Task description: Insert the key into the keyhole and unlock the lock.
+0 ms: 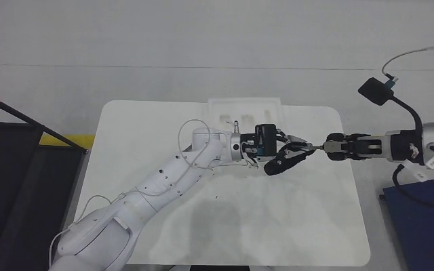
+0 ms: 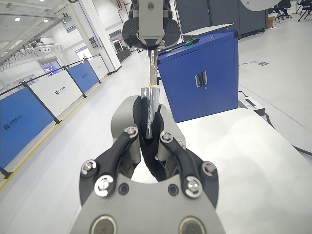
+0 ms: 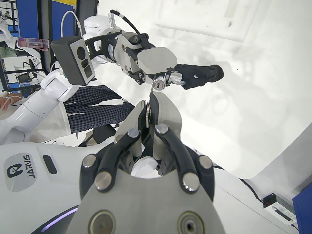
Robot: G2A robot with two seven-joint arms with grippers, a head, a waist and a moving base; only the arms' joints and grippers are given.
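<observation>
My left gripper (image 1: 290, 146) is shut on a chrome lock (image 2: 150, 109) with a black flexible part (image 1: 286, 161) hanging from it, held above the right part of the white table (image 1: 203, 217). The lock's round keyhole face (image 3: 159, 84) points toward the right arm. My right gripper (image 1: 330, 146) is shut on a silver key (image 2: 152, 70), its blade pointing at the lock. The key tip sits right at the keyhole end of the lock (image 2: 152, 87); I cannot tell whether it has entered. In the right wrist view the key head (image 3: 147, 114) is clamped between the pads.
A white foam tray (image 1: 245, 112) with empty recesses lies at the table's far edge. A blue cabinet (image 2: 199, 79) stands beyond the table's right side, with a black power unit (image 3: 269, 199) and cables on the floor. A black camera on a stalk (image 1: 377, 90) rises near the right arm.
</observation>
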